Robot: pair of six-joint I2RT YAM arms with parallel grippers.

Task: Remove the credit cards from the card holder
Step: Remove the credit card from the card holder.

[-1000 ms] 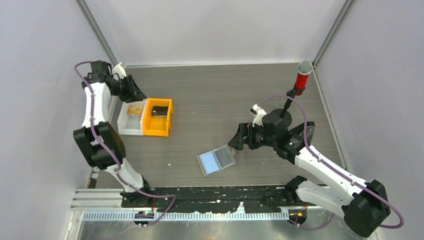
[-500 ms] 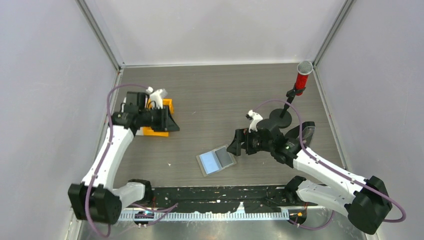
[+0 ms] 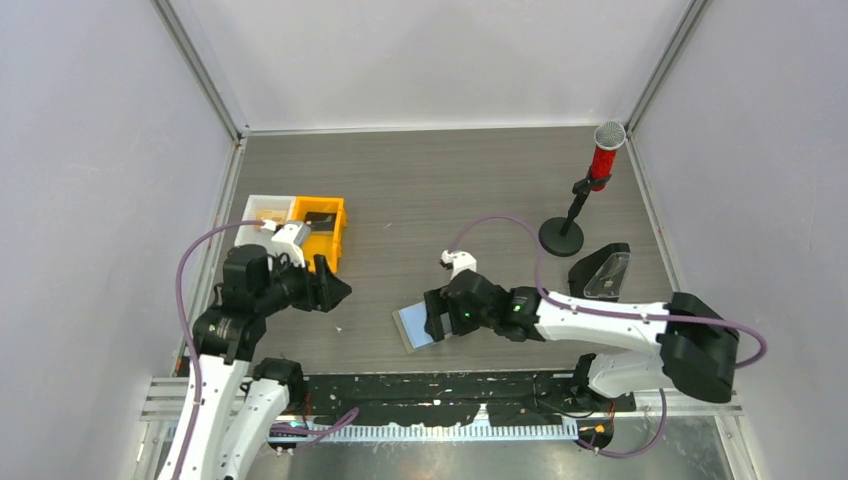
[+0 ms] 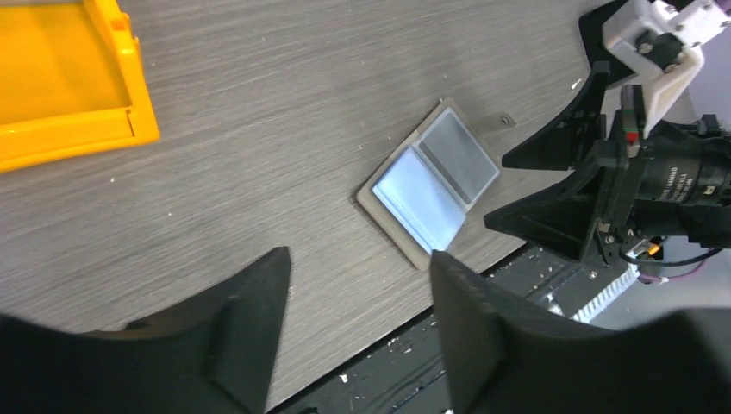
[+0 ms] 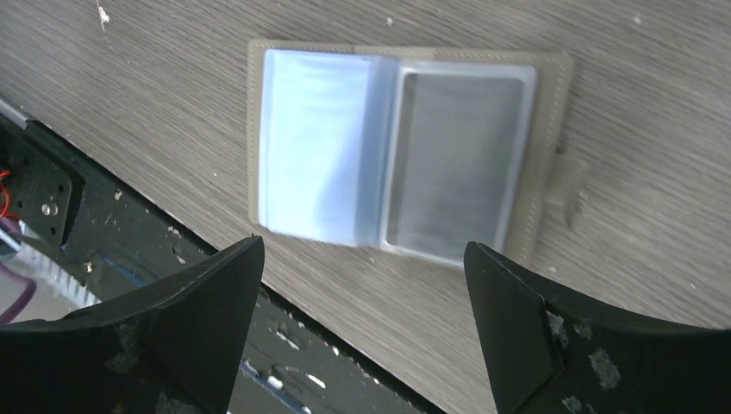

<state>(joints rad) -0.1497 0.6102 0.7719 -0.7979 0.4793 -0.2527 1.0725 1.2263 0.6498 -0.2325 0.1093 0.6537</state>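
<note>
**Right arm is over the holder, card not out yet**

Card holder [image 4: 435,184] lies spread flat on the bench [image 3: 450,200], close to the near edge and roughly centre. Its long axis runs near-left to far-right. One light blue credit card [image 5: 315,164] sits in the near-left panel. The far-right panel reads plain grey, and I can't tell if anything's in it.

Right end effector [image 3: 436,318] hangs directly over the holder's far-right half, fingers spread wide, gripping nothing. From its wrist camera the holder's long axis lies across the gap between the fingers, so the blue panel falls toward one finger and the grey toward the other.

Left end effector [image 3: 335,290] is off to the left, clearly apart from the holder. It's also spread open and empty, pointing toward it.

So your right arm is the nearer one. My read is that it works the card and the left comes in to pin the holder. I can't tell which edge the pocket opens on, so check that before you pull.

Farther back:
- Far-left: orange bin [image 3: 340,225] and white bin [image 3: 250,205].
- Right: black wedge stand [image 3: 600,272].
- Far-right: red mic [image 3: 606,152].
</note>
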